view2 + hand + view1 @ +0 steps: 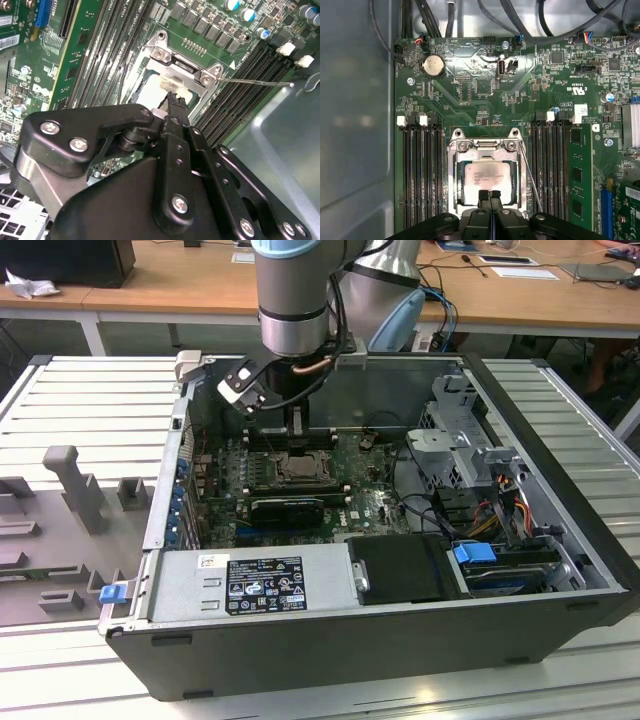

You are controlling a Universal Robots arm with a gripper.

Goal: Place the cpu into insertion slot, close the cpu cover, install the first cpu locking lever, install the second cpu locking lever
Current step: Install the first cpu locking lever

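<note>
Hand (pixel 490 195) closed at cpu (pixel 487 176) edge; cpu cover (pixel 455 172) framing cpu.

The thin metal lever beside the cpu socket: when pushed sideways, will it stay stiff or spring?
The lever is a long, slim wire rod, so it probably flexes slightly and springs back. Its smooth, round metal looks slippery, so a sideways push may slide off it.
</note>
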